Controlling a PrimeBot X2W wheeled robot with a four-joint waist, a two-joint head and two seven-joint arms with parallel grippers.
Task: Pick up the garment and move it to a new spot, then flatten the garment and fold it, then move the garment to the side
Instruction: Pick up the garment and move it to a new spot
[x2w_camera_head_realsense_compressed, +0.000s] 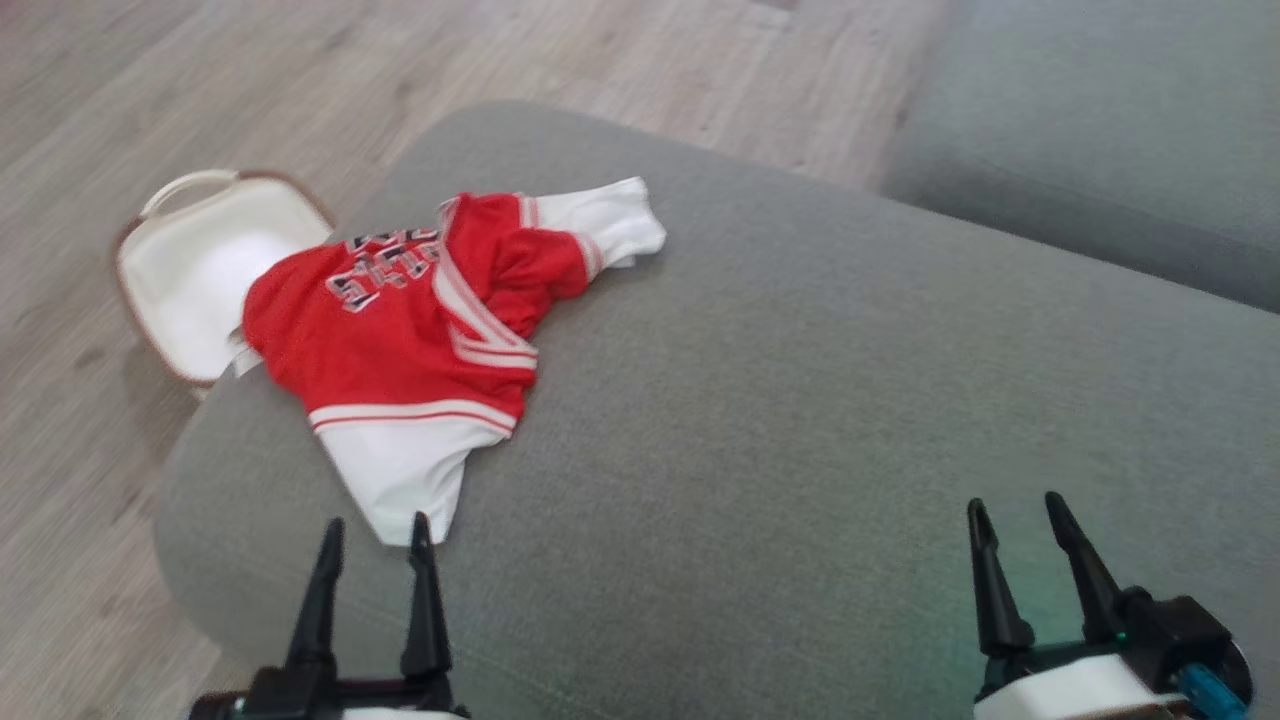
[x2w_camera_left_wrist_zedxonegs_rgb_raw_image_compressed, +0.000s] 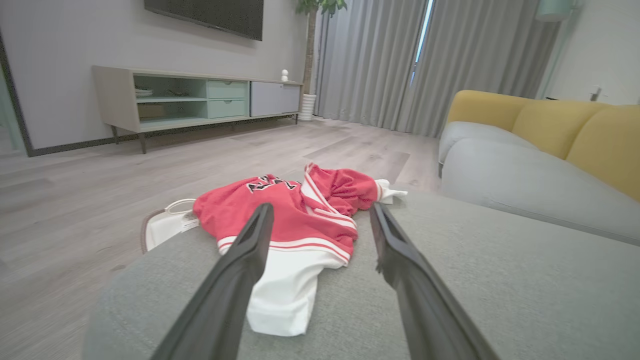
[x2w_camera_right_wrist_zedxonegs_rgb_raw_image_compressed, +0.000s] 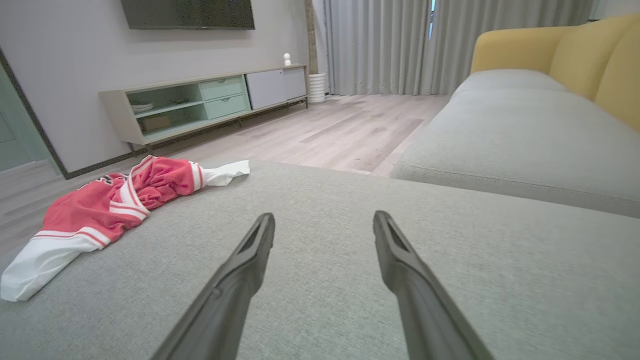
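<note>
The garment (x2w_camera_head_realsense_compressed: 400, 330) — a red jersey with white sleeves and striped trim — is seen lying crumpled at the far left corner of the grey ottoman (x2w_camera_head_realsense_compressed: 800, 420), with one edge draped over that corner. Under that overhang, on the wooden floor (x2w_camera_head_realsense_compressed: 100, 100) just beside the ottoman, a white basket (x2w_camera_head_realsense_compressed: 190, 270) with a brown rim is set, partly covered by the red cloth. The left gripper (x2w_camera_head_realsense_compressed: 377, 520) is held above the ottoman's near left edge, its two fingers spread and empty; one fingertip is seen at the end of a white sleeve, though contact cannot be told. The right gripper (x2w_camera_head_realsense_compressed: 1015, 500) is likewise held parted and empty over the ottoman's near right part, well apart from the garment. Beyond the ottoman's far right side a grey sofa seat (x2w_camera_head_realsense_compressed: 1100, 130) is placed, backed by yellow cushions (x2w_camera_left_wrist_zedxonegs_rgb_raw_image_compressed: 575, 130). Across the floor from the ottoman, a low media cabinet (x2w_camera_left_wrist_zedxonegs_rgb_raw_image_compressed: 195, 97) is set against the wall.
</note>
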